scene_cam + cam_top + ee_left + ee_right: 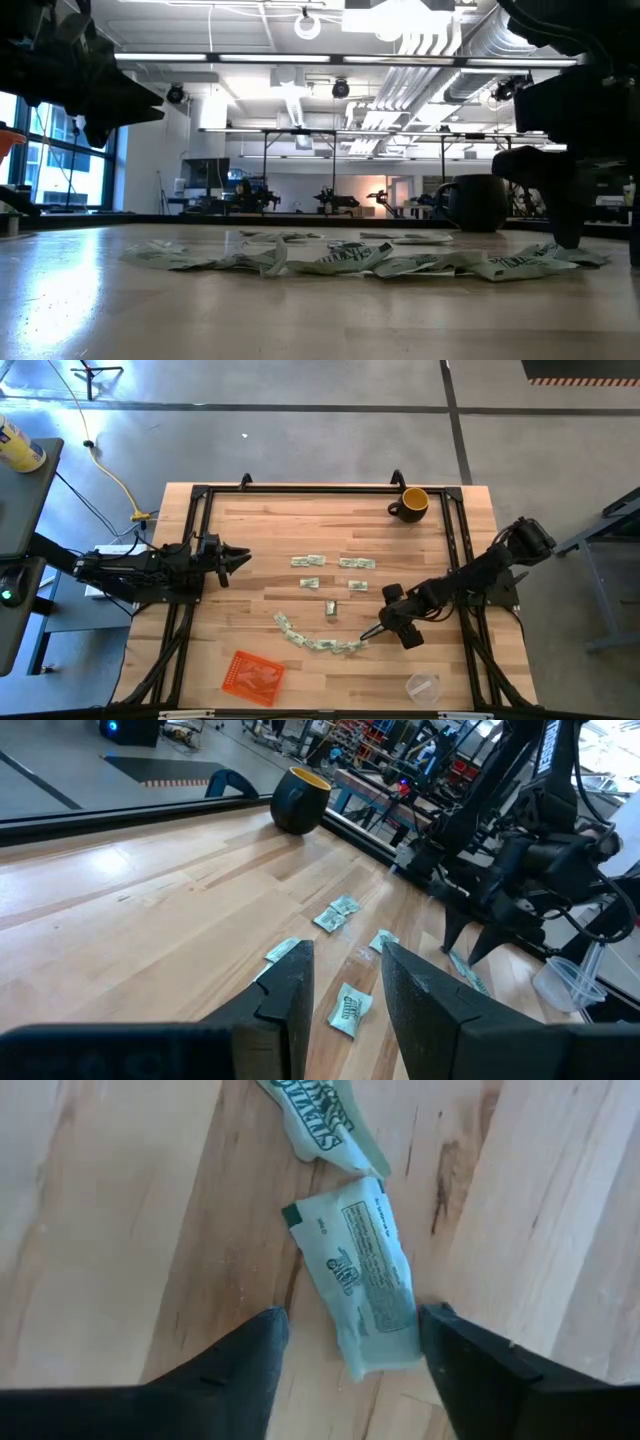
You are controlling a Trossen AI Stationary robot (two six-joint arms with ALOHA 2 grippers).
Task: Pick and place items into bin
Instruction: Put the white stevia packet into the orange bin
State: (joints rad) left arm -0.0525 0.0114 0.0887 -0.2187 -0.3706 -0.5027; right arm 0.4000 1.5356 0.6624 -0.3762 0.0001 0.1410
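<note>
Right gripper (345, 1350) straddling a green-and-white packet (365, 1280), jaws apart

Its fingers stand either side of the packet, the end one of the curved row of packets (315, 640) on the table's near side, likely lined up to close on it. The right wrist view shows that nothing is clamped yet. The high view places the orange tray (252, 676) well apart, and the left gripper (238, 560) waiting half-open at the left edge.

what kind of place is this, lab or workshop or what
Most likely a robotics lab or workshop: a wooden table in a black frame on bare concrete floor, exposed ceiling ducts, and more equipment benches behind.
</note>
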